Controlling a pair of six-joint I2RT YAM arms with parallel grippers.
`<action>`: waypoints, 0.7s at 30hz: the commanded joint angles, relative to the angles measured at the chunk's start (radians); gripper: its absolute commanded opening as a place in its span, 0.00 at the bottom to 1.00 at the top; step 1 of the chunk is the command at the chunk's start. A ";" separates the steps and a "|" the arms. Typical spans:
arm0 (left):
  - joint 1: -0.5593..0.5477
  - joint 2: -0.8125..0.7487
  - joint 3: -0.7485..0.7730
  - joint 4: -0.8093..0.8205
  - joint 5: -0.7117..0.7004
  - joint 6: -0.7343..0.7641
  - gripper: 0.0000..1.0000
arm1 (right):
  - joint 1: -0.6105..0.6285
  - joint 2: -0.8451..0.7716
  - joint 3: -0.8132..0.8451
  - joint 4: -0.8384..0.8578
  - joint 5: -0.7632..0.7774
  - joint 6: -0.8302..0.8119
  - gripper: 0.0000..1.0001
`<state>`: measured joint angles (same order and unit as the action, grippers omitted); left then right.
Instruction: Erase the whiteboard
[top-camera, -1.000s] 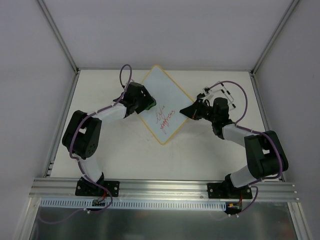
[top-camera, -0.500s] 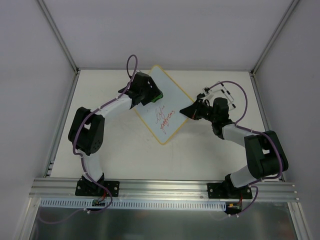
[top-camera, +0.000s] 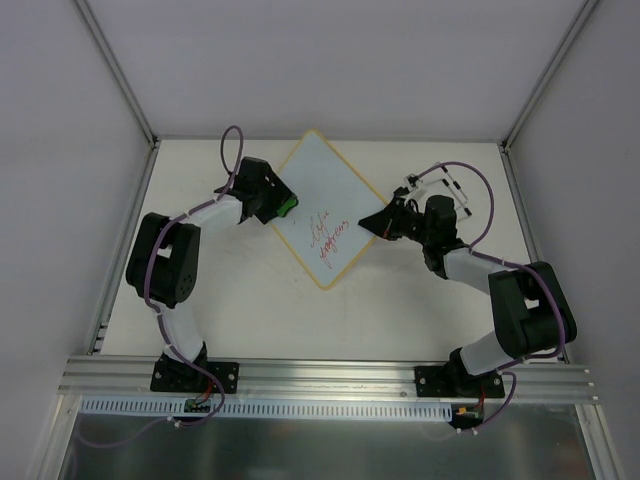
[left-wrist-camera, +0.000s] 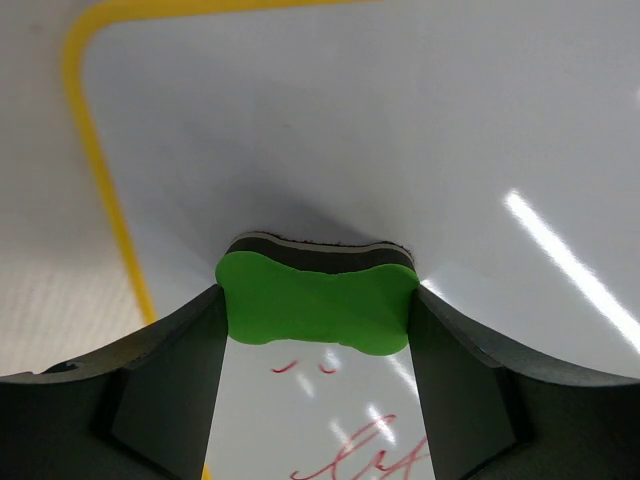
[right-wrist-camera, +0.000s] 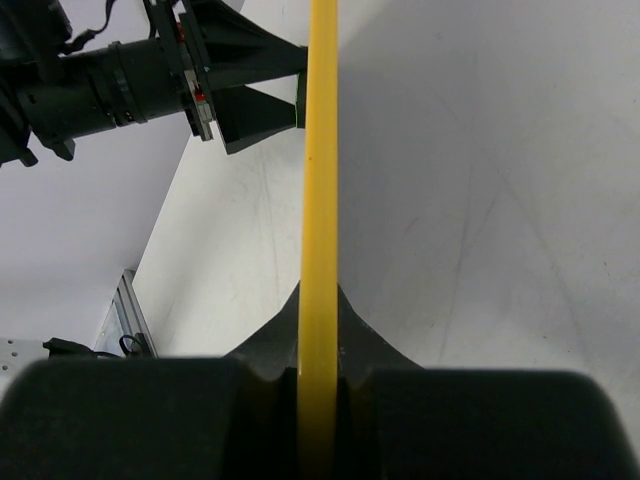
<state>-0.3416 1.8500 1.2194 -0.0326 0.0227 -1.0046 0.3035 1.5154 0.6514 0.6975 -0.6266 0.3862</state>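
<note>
The whiteboard is held tilted as a diamond over the table, white with a yellow frame and red handwriting on its lower half. My left gripper is shut on the green eraser, which presses on the board near its left corner, just above the red marks. At the board's right corner, my right gripper is shut on the yellow frame edge, which runs straight between its fingers.
A white-and-black clip piece sits behind the right arm. The left arm's body shows across the board in the right wrist view. Grey walls and metal posts enclose the table; a rail runs along the near edge.
The left gripper swept the eraser up and right over the board, then back down-left to the left corner. The red marks look the same. The right arm stayed put.
</note>
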 joint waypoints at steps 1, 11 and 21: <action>0.001 0.009 -0.067 -0.063 0.012 0.011 0.03 | 0.082 -0.018 -0.021 -0.018 -0.199 -0.196 0.00; -0.097 -0.006 -0.107 -0.032 0.054 -0.003 0.03 | 0.082 -0.009 -0.015 -0.016 -0.199 -0.198 0.00; -0.278 0.035 -0.117 0.112 0.089 -0.081 0.03 | 0.083 0.000 -0.001 -0.013 -0.205 -0.193 0.00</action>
<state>-0.4812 1.8000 1.1133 0.0658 -0.0372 -1.0485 0.2996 1.5154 0.6514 0.6994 -0.5964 0.3943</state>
